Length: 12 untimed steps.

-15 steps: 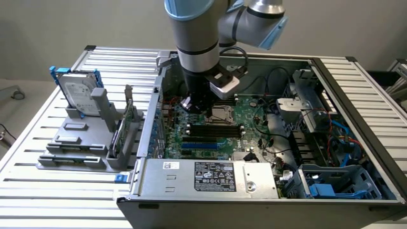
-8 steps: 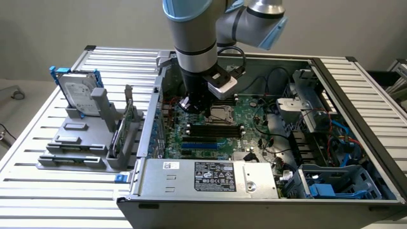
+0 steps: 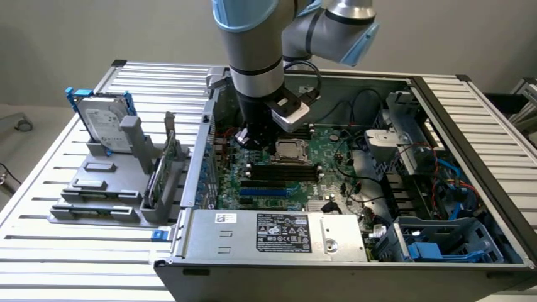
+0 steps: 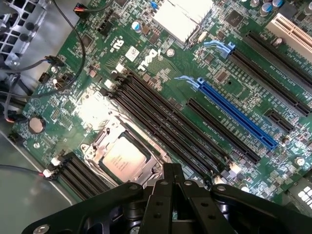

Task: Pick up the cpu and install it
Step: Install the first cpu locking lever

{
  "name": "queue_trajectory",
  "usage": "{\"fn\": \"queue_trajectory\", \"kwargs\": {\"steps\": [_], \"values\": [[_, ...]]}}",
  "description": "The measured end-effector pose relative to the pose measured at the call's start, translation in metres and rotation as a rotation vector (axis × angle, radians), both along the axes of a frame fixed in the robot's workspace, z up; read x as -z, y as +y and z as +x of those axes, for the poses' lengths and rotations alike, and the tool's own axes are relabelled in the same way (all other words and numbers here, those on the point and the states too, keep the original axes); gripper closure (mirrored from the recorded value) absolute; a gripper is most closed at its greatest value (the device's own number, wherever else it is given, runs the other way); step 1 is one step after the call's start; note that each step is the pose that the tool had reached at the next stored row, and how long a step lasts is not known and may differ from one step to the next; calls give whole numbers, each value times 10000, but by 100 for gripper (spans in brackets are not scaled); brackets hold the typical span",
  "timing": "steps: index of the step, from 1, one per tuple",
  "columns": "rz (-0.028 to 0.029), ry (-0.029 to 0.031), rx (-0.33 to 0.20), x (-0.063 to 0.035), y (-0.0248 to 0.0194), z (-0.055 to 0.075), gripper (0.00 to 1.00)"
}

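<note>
Slatted aluminium table (image 3: pixel 50 251) carries an opened computer case (image 3: pixel 353 264) at the centre and right of the exterior frame, with a grey parts holder (image 3: pixel 105 189) at the left. A silver hard drive (image 3: pixel 105 123) with a blue frame stands upright at the back of that holder. Inside the case lies the green motherboard (image 3: pixel 336 182), with black memory slots (image 3: pixel 285 171) and blue expansion slots (image 3: pixel 264 189) across its middle and a labelled power supply (image 3: pixel 281 231) along the near wall.

The robot arm (image 3: pixel 251 56) drops in from the top centre, and its gripper (image 3: pixel 251 137) sits low over the board, just to the left of the socket in the exterior frame. In the wrist picture the gripper (image 4: pixel 171 178) has its black fingers (image 4: pixel 163 204) drawn together, tips meeting, with nothing seen between them.

The cpu (image 3: pixel 291 150) lies flat in its socket (image 4: pixel 124 156) near the middle of the exterior frame, its pale metal top facing up; in the wrist picture the cpu (image 4: pixel 123 158) sits just beyond the fingertips, apart from them, framed by the metal socket bracket, with memory slots on both sides
</note>
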<state>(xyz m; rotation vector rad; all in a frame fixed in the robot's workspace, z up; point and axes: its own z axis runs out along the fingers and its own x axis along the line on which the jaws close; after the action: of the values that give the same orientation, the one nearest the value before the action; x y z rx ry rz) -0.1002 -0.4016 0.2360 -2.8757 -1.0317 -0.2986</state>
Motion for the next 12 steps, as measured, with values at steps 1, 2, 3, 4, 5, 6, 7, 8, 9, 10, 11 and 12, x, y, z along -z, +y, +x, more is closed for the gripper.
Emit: {"fn": "queue_trajectory", "kwargs": {"steps": [1,2,3,4,5,6,7,8,9,10,11,12], "values": [[1,0,0,14,5,-2,89],[-1,0,1,30,10,-4,89],[0,-2,1,46,15,-6,89],[1,-6,0,62,19,-7,89],[2,-9,0,78,24,-9,89],[1,-11,0,90,26,-12,89],[2,-13,-1,102,29,-15,89],[3,-14,0,112,29,-19,89],[2,-14,0,118,29,-21,89],[2,-13,0,122,29,-24,89],[2,-12,1,127,29,-28,89],[1,-12,0,131,29,-30,89]]}}
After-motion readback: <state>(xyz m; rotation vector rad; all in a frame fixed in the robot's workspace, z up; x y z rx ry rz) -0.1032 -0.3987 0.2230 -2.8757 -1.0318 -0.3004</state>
